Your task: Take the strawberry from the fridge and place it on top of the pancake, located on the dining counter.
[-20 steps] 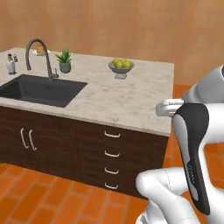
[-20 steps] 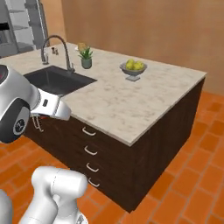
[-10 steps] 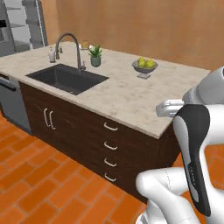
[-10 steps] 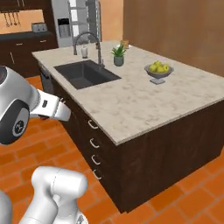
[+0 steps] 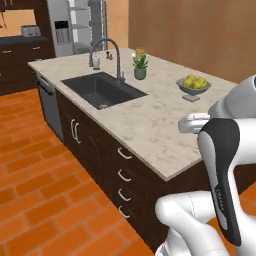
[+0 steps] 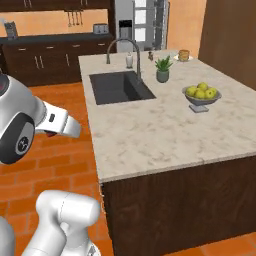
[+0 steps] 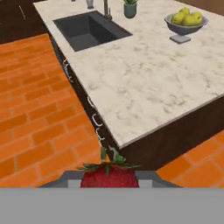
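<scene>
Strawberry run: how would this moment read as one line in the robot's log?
phase: carrying | hand: shut on strawberry | fridge: open | pancake: far end of dining counter | strawberry not yet placed

floor: orange brick tile [image 5: 35, 195] | far wall: orange, dark wood cabinets [image 6: 45, 62] under dark counter | right of me: tall brown wood panel wall [image 5: 200, 35] | light: even, soft

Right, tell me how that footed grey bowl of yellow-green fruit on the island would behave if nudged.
The footed grey bowl stands on a narrow stem, so it may tip rather than slide. Its round yellow-green fruit is heaped above the rim and would probably roll across the smooth beige marbled top.
</scene>
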Robot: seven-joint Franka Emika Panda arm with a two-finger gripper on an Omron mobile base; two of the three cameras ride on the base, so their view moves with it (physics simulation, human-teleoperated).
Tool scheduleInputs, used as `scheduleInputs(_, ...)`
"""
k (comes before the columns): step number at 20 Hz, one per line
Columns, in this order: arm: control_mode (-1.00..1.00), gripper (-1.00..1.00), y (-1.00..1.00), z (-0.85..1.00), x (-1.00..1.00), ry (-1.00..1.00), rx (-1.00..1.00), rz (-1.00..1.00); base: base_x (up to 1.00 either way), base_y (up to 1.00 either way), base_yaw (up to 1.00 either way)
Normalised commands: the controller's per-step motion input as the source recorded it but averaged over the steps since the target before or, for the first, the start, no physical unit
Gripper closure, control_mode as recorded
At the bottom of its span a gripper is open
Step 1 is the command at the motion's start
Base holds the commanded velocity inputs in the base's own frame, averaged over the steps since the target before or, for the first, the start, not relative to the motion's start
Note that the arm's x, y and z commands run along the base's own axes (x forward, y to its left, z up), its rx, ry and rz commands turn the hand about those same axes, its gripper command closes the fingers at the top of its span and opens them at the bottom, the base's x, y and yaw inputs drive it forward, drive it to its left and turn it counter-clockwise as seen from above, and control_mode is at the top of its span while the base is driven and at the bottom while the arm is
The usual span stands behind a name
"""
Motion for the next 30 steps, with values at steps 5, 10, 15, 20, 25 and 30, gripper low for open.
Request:
scheduleInputs(5, 1.0, 1.0, 0.0, 0.0, 0.0, 0.0, 0.0, 0.0, 0.04, -1.0, 0.46)
scheduleInputs(10, 1.0, 1.0, 0.0, 0.0, 0.0, 0.0, 0.0, 0.0, -0.03, -1.0, 0.45)
scheduleInputs(15, 1.0, 1.0, 0.0, 0.0, 0.0, 0.0, 0.0, 0.0, -0.14, -1.0, 0.52)
scheduleInputs(20, 1.0, 1.0, 0.0, 0.0, 0.0, 0.0, 0.0, 0.0, -0.02, -1.0, 0.33)
scheduleInputs(25, 1.0, 1.0, 0.0, 0.0, 0.0, 0.0, 0.0, 0.0, -0.25, -1.0, 0.23)
scheduleInputs(30, 1.0, 1.0, 0.0, 0.0, 0.0, 0.0, 0.0, 0.0, -0.36, -1.0, 0.16)
